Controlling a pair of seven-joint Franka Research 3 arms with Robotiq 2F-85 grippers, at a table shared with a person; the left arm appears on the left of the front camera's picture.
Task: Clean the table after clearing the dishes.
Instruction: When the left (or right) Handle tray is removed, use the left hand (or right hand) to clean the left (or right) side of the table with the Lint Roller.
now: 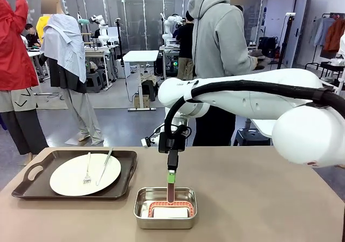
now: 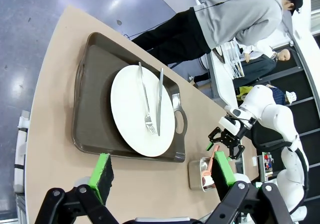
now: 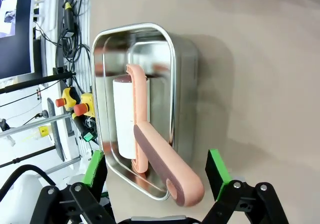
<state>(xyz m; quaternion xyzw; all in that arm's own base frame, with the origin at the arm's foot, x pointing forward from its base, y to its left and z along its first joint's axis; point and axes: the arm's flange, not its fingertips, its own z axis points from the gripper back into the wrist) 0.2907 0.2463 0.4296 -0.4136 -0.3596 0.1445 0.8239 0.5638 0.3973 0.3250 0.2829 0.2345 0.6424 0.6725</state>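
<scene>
Front view: the right gripper [image 1: 171, 173] hangs open above the steel pan [image 1: 139, 209], with the lint roller [image 1: 171, 191] handle upright between its fingers. The tray [image 1: 32, 185] with its plate [image 1: 70, 180] sits to its left on the table [image 1: 259, 199]. Left wrist view: the left gripper [image 2: 162, 168] is spread wide, the tray just ahead. Right wrist view: the handle looks light and stiff, so grip there, not the sticky roll.

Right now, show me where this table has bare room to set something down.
Free: the wide stretch from the steel pan to the table's right edge, under the right arm; also the far strip behind the pan. Crowded: the left, taken by the tray and plate, and the near middle, where the right gripper hangs over the pan's roller.
</scene>
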